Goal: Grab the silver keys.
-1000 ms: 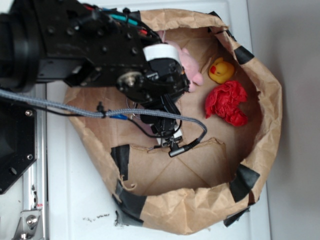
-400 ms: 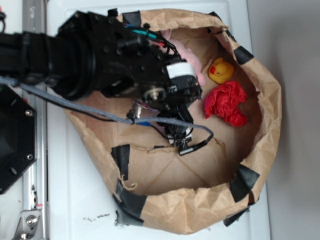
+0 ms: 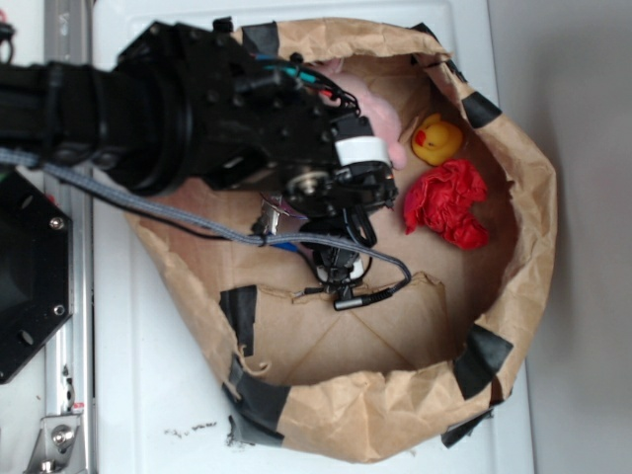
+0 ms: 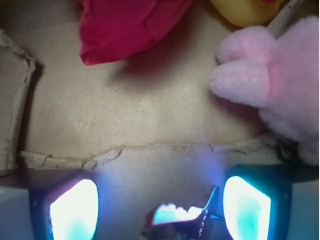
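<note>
The black gripper (image 3: 339,269) has edged left, fingers spread over bare brown paper-bag floor (image 4: 135,120); glinting silver keys (image 4: 175,216), perhaps, between them. No legible writing.

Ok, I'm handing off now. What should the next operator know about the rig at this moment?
Gripper: open, low inside the paper bag, pads lit by glare.
Silver keys: probably the shiny piece low between the fingers. Mostly hidden under the arm in the exterior view.
Nearby: pink bunny, red cloth and yellow duck, all lying clear of the fingers.
Done: reach into the bag.
Left: confirm the keys sit between the fingers, close, lift.
</note>
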`<action>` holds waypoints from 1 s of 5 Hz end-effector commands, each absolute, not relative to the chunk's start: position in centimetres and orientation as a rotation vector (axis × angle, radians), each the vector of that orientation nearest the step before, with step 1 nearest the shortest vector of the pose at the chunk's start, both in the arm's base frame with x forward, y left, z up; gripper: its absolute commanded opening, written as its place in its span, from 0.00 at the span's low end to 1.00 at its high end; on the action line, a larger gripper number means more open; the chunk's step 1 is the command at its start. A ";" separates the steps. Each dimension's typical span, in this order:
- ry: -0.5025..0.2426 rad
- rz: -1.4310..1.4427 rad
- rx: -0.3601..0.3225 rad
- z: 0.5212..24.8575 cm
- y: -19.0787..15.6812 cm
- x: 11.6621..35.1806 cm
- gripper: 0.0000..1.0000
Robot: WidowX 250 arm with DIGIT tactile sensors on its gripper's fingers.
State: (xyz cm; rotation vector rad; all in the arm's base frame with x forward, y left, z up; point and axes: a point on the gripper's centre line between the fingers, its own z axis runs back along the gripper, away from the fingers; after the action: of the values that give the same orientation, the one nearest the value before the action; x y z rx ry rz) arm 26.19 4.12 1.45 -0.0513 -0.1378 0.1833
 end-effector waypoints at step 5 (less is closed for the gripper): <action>-0.172 0.246 -0.069 4.6 6.3 26.3 0.00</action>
State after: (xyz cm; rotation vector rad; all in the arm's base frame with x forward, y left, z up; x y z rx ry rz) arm 25.10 4.86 2.75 -0.0816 -0.0897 0.2370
